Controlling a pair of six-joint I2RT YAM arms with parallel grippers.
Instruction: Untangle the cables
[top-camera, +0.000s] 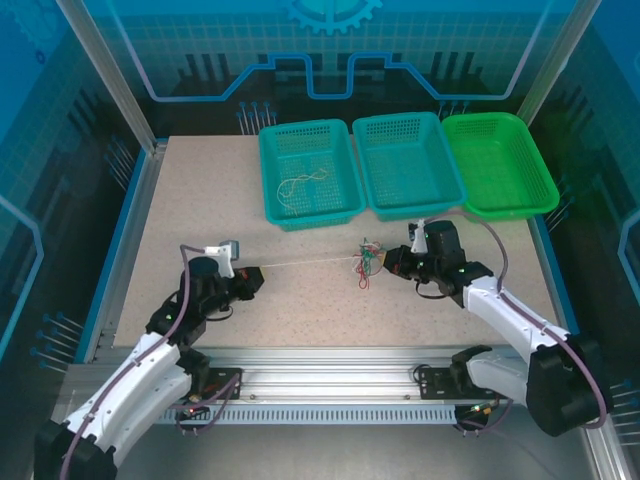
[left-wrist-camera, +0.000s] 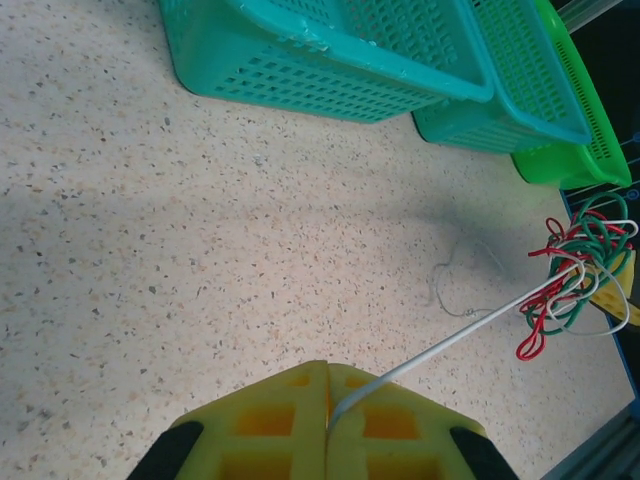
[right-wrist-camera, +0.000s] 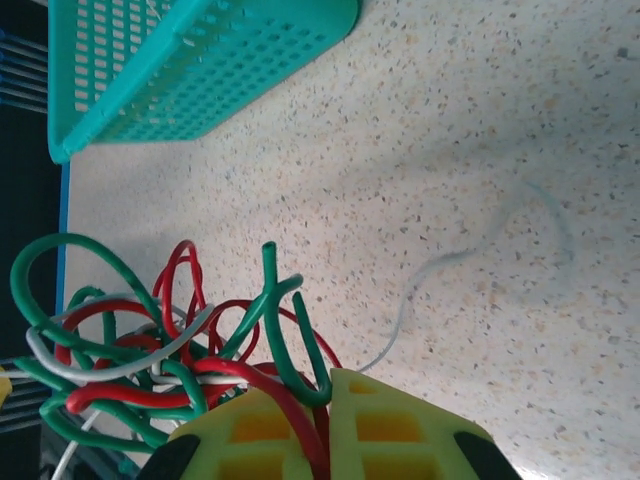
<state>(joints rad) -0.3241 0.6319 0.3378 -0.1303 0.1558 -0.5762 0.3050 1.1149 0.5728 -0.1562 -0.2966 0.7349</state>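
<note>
white wire (left-wrist-camera: 440, 343) taut, left claw (left-wrist-camera: 328, 385) to curly knot (left-wrist-camera: 578, 272)

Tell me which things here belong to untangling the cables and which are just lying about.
Part of the job: cable knot, taut white strand, left gripper shut on that strand, right gripper shut on the knot, left teal basket with a white cable in it.
Lying about: middle teal basket, green basket.

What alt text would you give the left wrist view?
The left pincer is shut on a white cable that stretches to a knot of red, green and white cables at right. Beyond stand mesh baskets.
</note>
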